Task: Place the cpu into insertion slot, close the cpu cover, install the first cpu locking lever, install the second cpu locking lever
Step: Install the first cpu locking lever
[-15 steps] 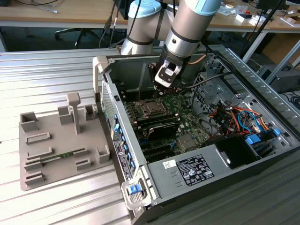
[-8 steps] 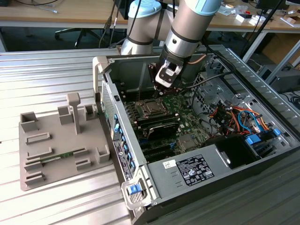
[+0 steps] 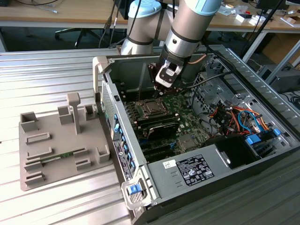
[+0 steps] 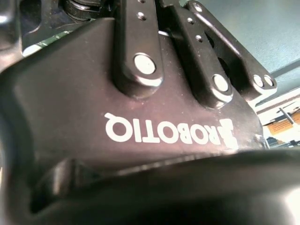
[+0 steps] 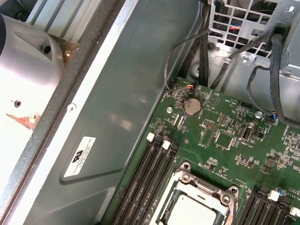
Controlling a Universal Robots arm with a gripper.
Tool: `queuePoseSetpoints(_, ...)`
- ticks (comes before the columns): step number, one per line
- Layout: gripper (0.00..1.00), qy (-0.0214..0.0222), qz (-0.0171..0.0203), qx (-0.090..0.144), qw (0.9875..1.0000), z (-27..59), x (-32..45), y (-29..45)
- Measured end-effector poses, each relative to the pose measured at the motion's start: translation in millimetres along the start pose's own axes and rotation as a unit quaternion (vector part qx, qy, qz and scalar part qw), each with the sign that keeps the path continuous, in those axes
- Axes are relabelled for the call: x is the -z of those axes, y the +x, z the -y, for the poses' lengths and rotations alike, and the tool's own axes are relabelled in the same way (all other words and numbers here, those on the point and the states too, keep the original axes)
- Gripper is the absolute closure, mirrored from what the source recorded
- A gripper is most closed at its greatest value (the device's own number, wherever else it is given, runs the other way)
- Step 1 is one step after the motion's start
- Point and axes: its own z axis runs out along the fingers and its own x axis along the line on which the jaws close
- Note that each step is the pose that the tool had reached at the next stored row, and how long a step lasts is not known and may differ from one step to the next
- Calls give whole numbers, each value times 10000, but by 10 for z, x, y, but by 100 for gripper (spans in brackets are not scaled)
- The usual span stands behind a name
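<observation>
An open computer case lies on its side, with the green motherboard facing up. The insertion slot (image 3: 151, 108) sits mid-board, and my gripper (image 3: 165, 89) hangs just above and behind it, holding nothing that I can see. In the first wrist view the cpu (image 5: 198, 213) lies flat in the socket, its silvery top showing through the window of the cpu cover (image 5: 186, 180), which lies down around it. The locking levers cannot be made out. The second wrist view looks along the gripper's black body (image 4: 140, 103).
Long black memory slots (image 5: 149, 174) flank the socket. A coin battery (image 5: 191, 106) and black cables (image 5: 205, 51) lie beyond it, near the case wall (image 5: 117, 93). A grey box with a white label (image 3: 194, 169) fills the near corner. A grey fixture tray (image 3: 56, 140) rests at the exterior view's left.
</observation>
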Motion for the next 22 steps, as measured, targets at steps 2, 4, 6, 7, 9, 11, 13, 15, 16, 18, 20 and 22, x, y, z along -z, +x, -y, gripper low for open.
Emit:
queuePoseSetpoints(2, 89, 1, 0, 10, 10000, 0, 0, 0)
queuePoseSetpoints(4, 89, 1, 0, 19, 10000, 0, 0, 0)
queuePoseSetpoints(6, 89, 2, 1, 25, 10000, 0, 0, 0)
queuePoseSetpoints(7, 89, 3, 1, 31, 10000, 0, 0, 0)
queuePoseSetpoints(9, 89, 3, 1, 38, 10000, 0, 0, 0)
queuePoseSetpoints(11, 89, 4, 1, 52, 10000, 0, 0, 0)
queuePoseSetpoints(13, 89, 5, 2, 64, 10000, 0, 0, 0)
queuePoseSetpoints(15, 89, 6, 2, 72, 10000, 0, 0, 0)
queuePoseSetpoints(16, 89, 7, 2, 78, 10000, 0, 0, 0)
queuePoseSetpoints(18, 89, 8, 2, 93, 10000, 0, 0, 0)
queuePoseSetpoints(20, 89, 8, 2, 102, 9999, 0, 0, 0)
queuePoseSetpoints(22, 89, 9, 2, 110, 9999, 0, 0, 0)
